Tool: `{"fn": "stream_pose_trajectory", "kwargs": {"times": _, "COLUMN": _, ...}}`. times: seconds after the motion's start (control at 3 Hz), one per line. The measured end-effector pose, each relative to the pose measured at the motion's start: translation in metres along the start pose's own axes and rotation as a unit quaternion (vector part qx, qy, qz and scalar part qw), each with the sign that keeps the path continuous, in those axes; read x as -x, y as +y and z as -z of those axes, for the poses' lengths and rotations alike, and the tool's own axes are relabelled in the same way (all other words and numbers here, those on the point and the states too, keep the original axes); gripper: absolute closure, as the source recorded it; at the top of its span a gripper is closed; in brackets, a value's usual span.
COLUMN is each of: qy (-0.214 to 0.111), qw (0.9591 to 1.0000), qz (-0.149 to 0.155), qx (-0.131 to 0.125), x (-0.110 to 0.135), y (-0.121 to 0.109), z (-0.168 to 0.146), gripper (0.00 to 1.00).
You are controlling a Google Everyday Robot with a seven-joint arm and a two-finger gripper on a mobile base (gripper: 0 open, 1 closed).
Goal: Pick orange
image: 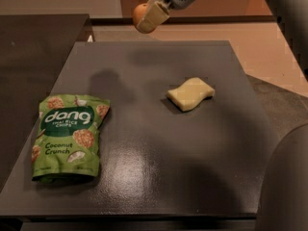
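Orange fruit [139, 12], round with no long axis, clenched in claw [146, 17], above dark table [144, 143] far edge

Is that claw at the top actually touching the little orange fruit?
Touching. The camera view shows the gripper closed on the orange, its pale finger pressed against the fruit, both in the air above the table at its far edge.

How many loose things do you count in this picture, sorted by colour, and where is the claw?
Green: 1, the chip bag, lying on the table.
Pale yellow: 1, the sponge, lying on the table.
Orange: 1, the orange, held in the claw, in the air above the table's far edge.
Total: 3.
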State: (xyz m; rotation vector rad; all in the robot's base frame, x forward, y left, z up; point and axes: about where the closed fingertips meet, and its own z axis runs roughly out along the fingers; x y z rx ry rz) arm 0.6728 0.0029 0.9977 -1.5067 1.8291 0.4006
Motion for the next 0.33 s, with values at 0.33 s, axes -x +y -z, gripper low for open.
{"fn": "stream_pose_trajectory", "kwargs": {"times": 0.33, "qy": 0.0, "qw": 1.0, "qz": 0.0, "qx": 0.0, "x": 0.0, "y": 0.0, "z": -0.0001, "gripper": 1.0}}
